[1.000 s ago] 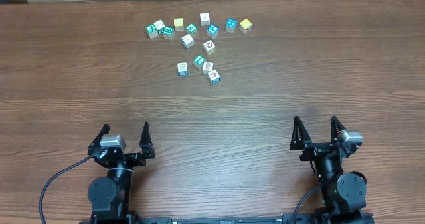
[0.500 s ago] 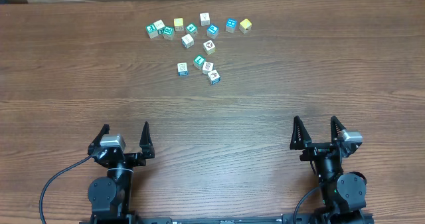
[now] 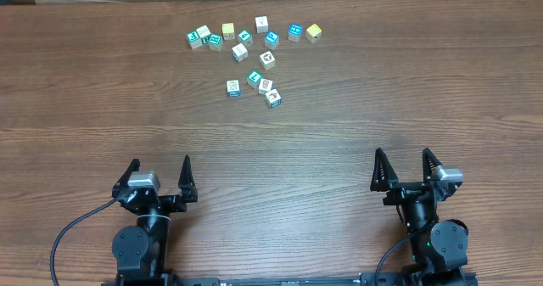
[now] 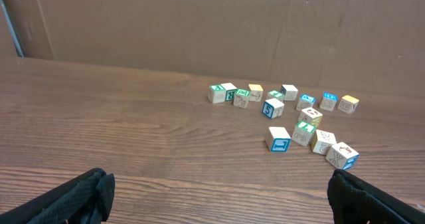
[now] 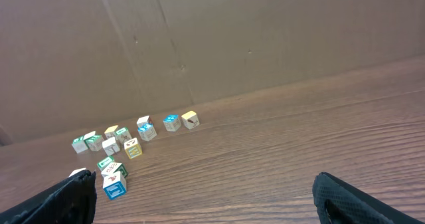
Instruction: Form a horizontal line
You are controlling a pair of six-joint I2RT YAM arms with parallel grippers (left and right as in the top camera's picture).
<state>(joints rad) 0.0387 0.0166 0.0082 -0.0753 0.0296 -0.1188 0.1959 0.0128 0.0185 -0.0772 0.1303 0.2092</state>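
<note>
No movement since the earlier frames: arms and cubes sit as before. Left gripper [image 3: 160, 161] is spread wide and empty, and right gripper [image 3: 402, 152] is the same. Both are well apart from the teal-green L cube [image 3: 254, 77], on its near side, one to each flank. The four-cube group [image 3: 265, 86] is not straight: one white-faced cube [image 3: 233, 88] lies left of the L cube, two lie right and nearer. Loose cubes [image 3: 244, 36], two of them yellow, lie beyond the L cube on the wooden table [image 3: 407, 82].

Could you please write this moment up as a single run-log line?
line: not yet formed | blocks: scattered at far side of table | left hand: open, empty | right hand: open, empty
</note>
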